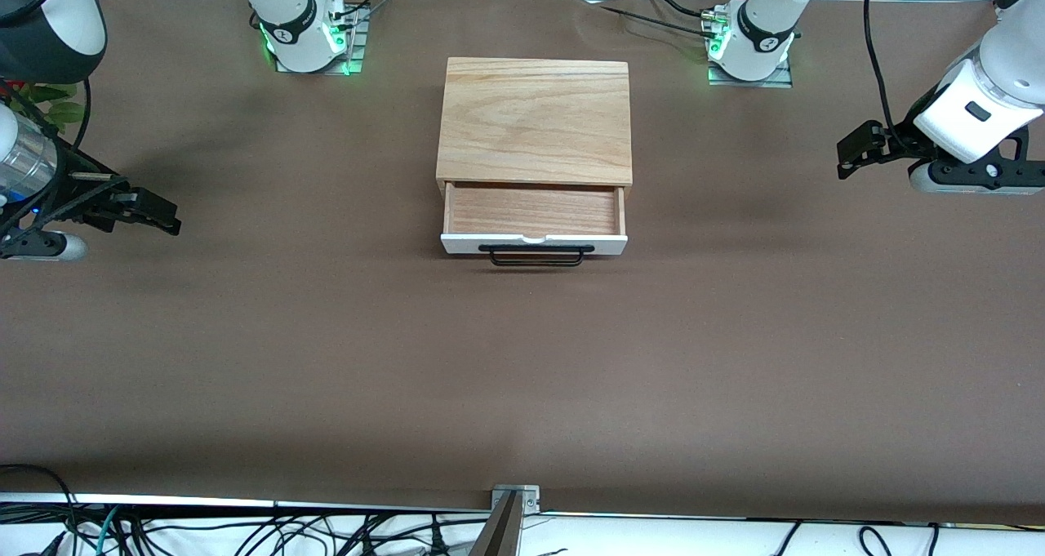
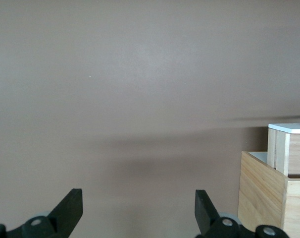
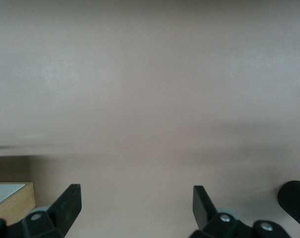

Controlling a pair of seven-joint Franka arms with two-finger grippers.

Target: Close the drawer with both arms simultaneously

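Observation:
The drawer point(image 1: 535, 211) stands pulled out of the light-oak box point(image 1: 535, 119) at the table's middle. Its white front panel point(image 1: 457, 244) and black bar handle point(image 1: 535, 255) face the front camera, and its inside is empty. My left gripper point(image 1: 851, 152) hovers open and empty over the table toward the left arm's end, well apart from the box. In the left wrist view my left gripper point(image 2: 139, 203) shows the box point(image 2: 261, 198) and the drawer point(image 2: 288, 156) off to one side. My right gripper point(image 1: 163, 215) hovers open and empty toward the right arm's end. In the right wrist view my right gripper point(image 3: 137, 201) shows a corner of the box point(image 3: 14, 206).
The brown table cover point(image 1: 522, 376) stretches around the box. Two arm bases with green lights point(image 1: 310, 37) point(image 1: 751, 46) stand along the table's edge farthest from the front camera. Cables point(image 1: 245, 531) and a metal bracket point(image 1: 514, 499) lie at the nearest edge.

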